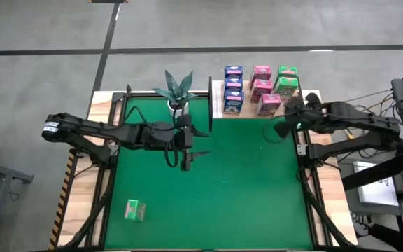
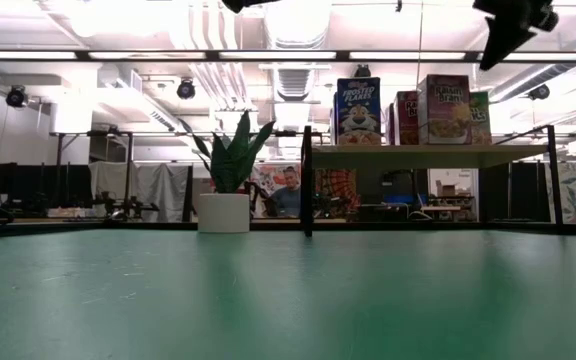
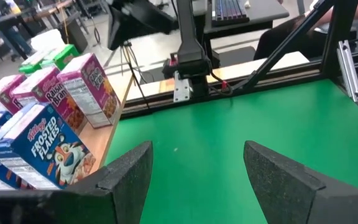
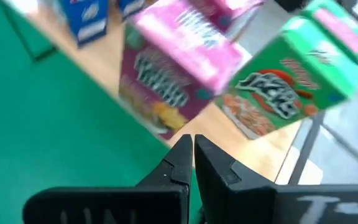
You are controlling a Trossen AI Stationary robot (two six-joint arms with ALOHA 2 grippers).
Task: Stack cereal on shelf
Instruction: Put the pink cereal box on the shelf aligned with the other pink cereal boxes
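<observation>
The light-wood shelf (image 1: pixel 247 108) stands at the mat's far right corner and carries three blue cereal boxes (image 1: pixel 233 87), three pink ones (image 1: pixel 262 87) and two green ones (image 1: pixel 287 79). A third green box (image 1: pixel 135 209) lies flat on the mat near the near-left corner. My right gripper (image 1: pixel 280 128) hovers shut beside the shelf's near edge; in its wrist view (image 4: pixel 192 152) a pink box (image 4: pixel 179 74) and a green box (image 4: pixel 291 87) lie ahead. My left gripper (image 1: pixel 198 143) is open, raised over the mat's middle and facing the mat's right side.
A potted plant (image 1: pixel 177 91) stands at the mat's far edge, left of the shelf. Black frame rails (image 1: pixel 110 161) run along the mat's sides. In the low view, people and room equipment show behind the table (image 2: pixel 288 195).
</observation>
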